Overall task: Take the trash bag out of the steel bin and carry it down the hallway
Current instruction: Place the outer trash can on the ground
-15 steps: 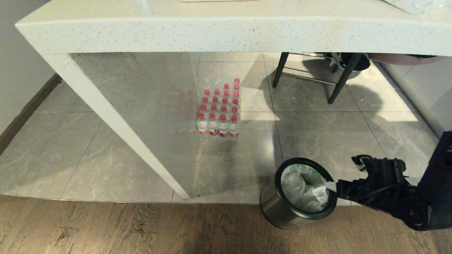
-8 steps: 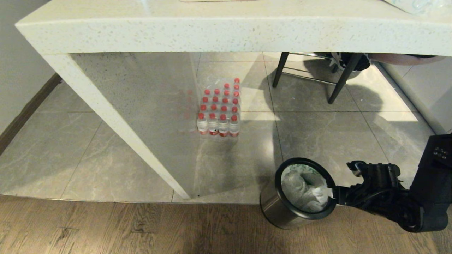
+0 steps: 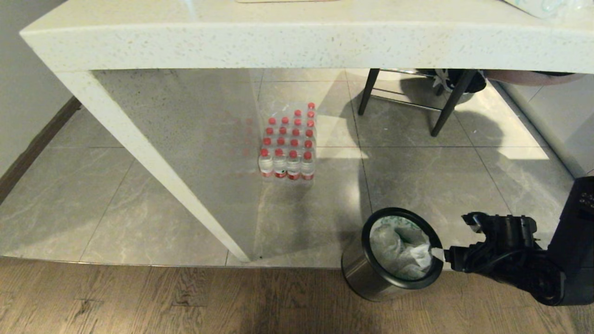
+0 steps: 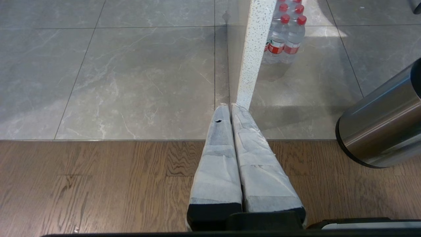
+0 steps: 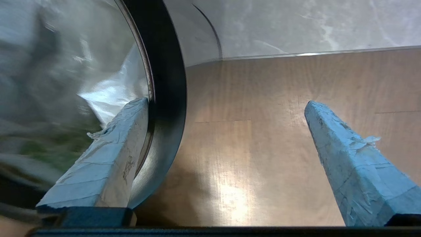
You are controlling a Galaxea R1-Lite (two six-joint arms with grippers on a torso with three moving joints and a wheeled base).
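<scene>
Your right claw [image 3: 457,241] sits at the lower right of the head view, level with the black rim of the steel bin [image 3: 359,273], its fingers spread wide. In the right wrist view one taped finger [image 5: 108,154] lies against the inside of that rim, beside a raised fold of the trash bag [image 5: 108,95], while the other stands well apart over the wood floor. Nothing is held.

The bag [image 3: 399,248] remains inside the bin, crumpled low, with green print showing at its far edge. The bin stands at lower centre-right, straddling the seam between wood floor and grey tile, near the bench [image 3: 297,41] leg.

Expect the bag to be thin, soft and slippery, likely light, and prone to tearing if pinched on a single layer. The best hold looks to be the bunched white fold at the rim nearest your claw.

Your left claw [image 4: 230,108], fingers pressed together, hangs idle over the floor seam in its own view.

A pack of red-capped bottles [image 3: 288,148] stands under the bench.
</scene>
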